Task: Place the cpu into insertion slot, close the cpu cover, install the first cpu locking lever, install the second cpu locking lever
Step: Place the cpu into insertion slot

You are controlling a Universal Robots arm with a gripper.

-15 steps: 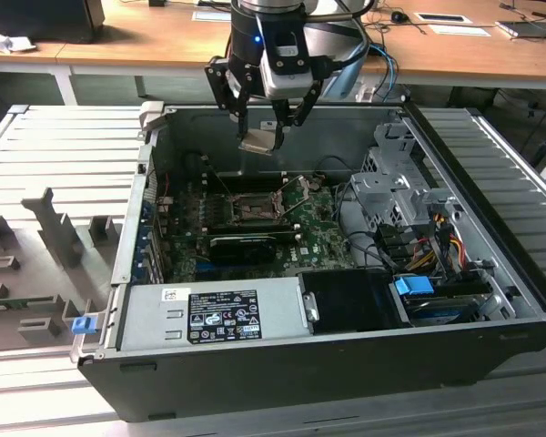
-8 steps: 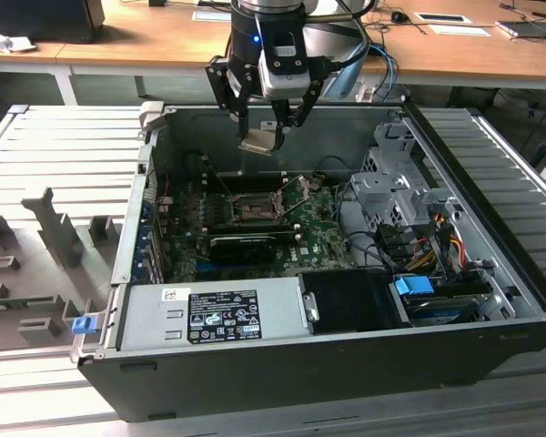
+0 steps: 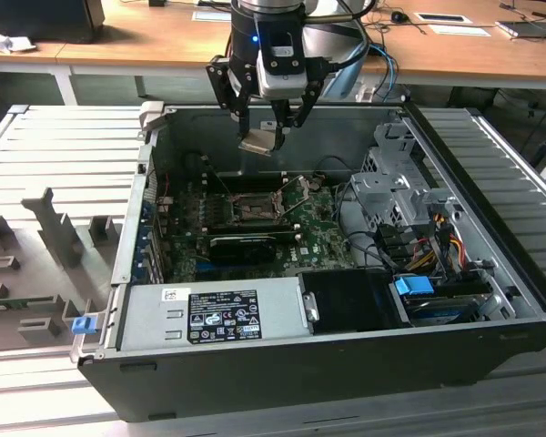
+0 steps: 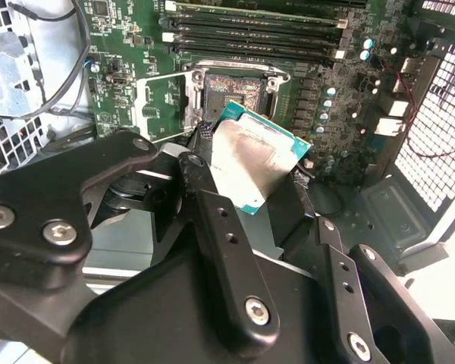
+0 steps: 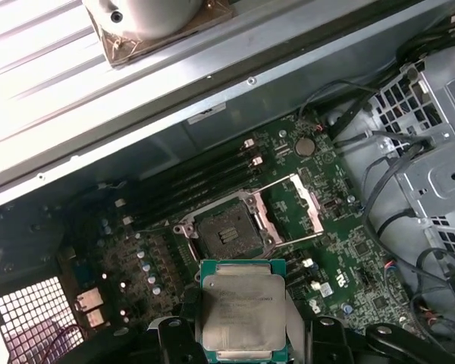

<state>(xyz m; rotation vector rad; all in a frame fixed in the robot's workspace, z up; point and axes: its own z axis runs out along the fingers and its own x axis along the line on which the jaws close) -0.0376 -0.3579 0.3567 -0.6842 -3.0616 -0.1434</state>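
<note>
Where a ribbed grey table [image 3: 64, 146] stands before a wooden desk [image 3: 118, 50], we find an open case [image 3: 346, 350] lying on it, its green board [image 3: 318, 238] exposed. The power supply [image 3: 209, 314] bears a black-and-white label [image 3: 223, 316]. The gripper [image 3: 264, 135] hangs above the board, jaws clamped on the cpu [image 5: 243, 311], clear of the bare socket [image 5: 226, 231]. The cover [image 5: 306, 205] stands swung open beside it.
</note>
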